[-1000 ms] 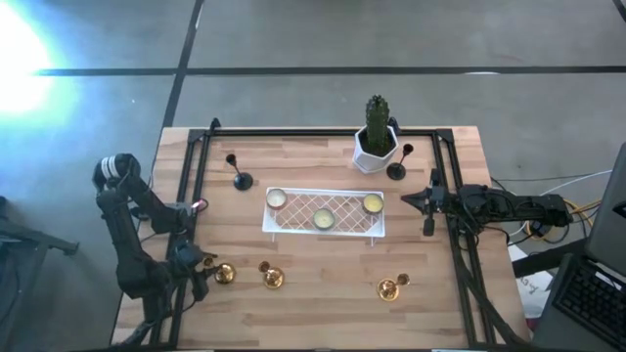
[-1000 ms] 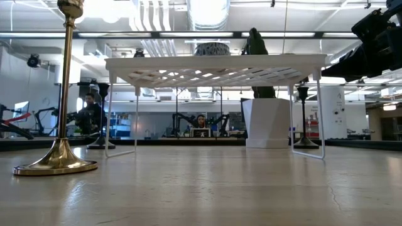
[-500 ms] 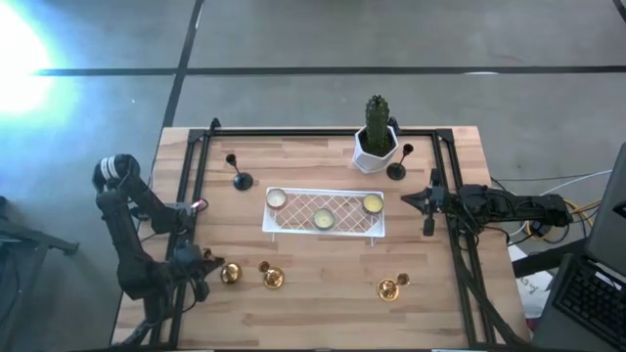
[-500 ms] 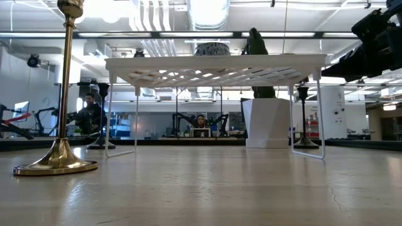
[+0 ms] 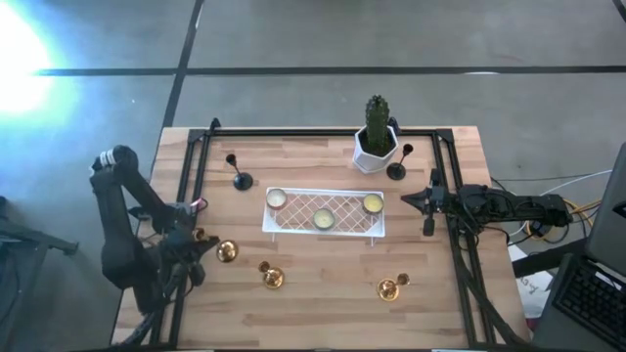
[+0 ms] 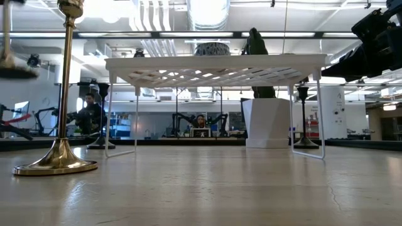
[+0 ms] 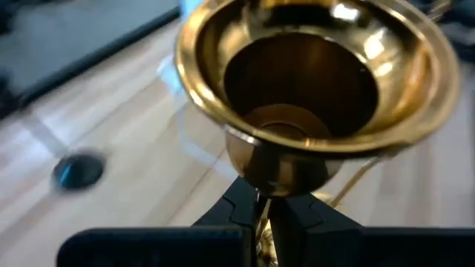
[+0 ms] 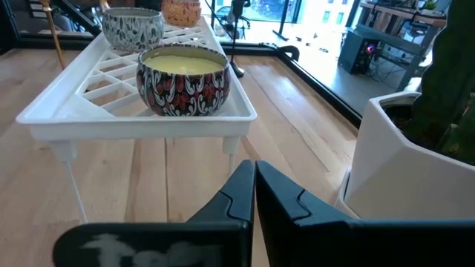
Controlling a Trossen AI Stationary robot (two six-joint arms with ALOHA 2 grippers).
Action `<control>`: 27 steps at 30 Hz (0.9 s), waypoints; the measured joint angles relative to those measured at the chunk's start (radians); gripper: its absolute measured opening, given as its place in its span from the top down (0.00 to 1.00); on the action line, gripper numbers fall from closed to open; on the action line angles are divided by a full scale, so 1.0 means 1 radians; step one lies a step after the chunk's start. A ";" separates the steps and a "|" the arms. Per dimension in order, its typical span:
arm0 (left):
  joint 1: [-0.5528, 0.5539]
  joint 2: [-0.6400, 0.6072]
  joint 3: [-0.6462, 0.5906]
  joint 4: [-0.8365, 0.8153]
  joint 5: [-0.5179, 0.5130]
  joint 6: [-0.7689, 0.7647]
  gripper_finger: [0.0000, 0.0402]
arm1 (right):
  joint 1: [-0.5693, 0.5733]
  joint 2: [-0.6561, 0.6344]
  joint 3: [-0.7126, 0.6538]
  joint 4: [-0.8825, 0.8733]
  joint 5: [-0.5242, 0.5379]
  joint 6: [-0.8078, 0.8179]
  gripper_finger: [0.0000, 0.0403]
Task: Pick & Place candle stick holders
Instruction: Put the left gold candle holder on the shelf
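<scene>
Your left gripper (image 7: pixel 263 222) is clenching the thin stem of a gold candle stick holder (image 5: pixel 226 251) and carrying it clear of the table (image 5: pixel 323 293) near its left edge. Judging by the polished brass, it is probably slick, rigid and heavy at the base, so gripping the stem right under the cup (image 7: pixel 315 74) is sensible. Two more gold holders (image 5: pixel 271 276) are standing along the front edge, and black ones (image 5: pixel 240 178) near the back. The white rack (image 8: pixel 133 111) is holding filled candle tins (image 8: pixel 182 80); the white pot (image 5: pixel 375 149) is holding a cactus. Your right gripper (image 8: pixel 254 185) is waiting pinched empty by the right edge.
</scene>
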 joint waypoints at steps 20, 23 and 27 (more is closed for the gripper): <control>0.618 -0.034 0.400 0.212 -0.072 1.081 0.95 | 0.000 0.000 0.000 0.000 0.000 0.000 0.98; 0.716 -0.035 0.399 0.338 -0.024 1.249 0.95 | 0.000 0.000 0.000 0.000 0.000 0.000 0.98; 0.848 -0.034 0.395 0.495 0.073 1.455 0.95 | 0.000 0.000 0.000 0.000 0.000 0.000 0.98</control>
